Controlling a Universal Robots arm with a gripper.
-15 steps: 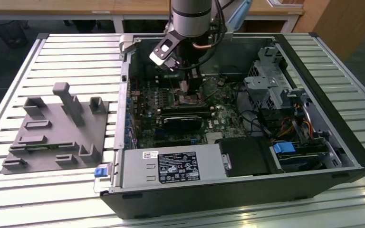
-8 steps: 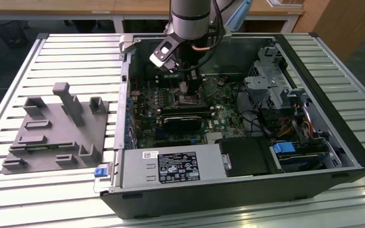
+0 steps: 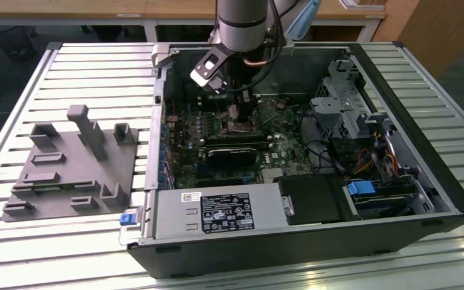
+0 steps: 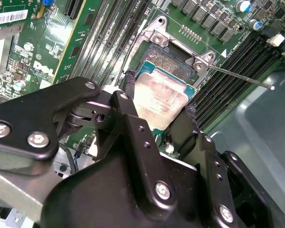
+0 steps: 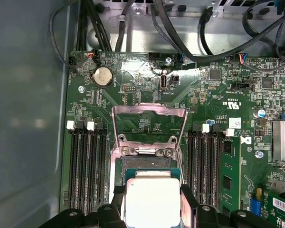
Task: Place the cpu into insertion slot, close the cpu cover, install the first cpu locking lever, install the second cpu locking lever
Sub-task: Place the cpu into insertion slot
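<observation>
Hand (image 4: 160,105) clenched on the cpu (image 5: 152,202), fingers on two opposite edges. Chip sits just above the insertion slot (image 4: 173,59), partly over it. cpu cover (image 5: 149,109) swung open, clear of socket.

The gripper (image 4: 159,102) is matte black: flat angular linkage plates (image 4: 33,118) pinned with silver hex-socket screws (image 4: 163,190), ending in two slim black fingers (image 4: 186,127). Above the gripper, the arm (image 3: 244,21) is a silver-grey cylinder with a dark band, a copper-coloured cable (image 3: 258,60) beside it
</observation>
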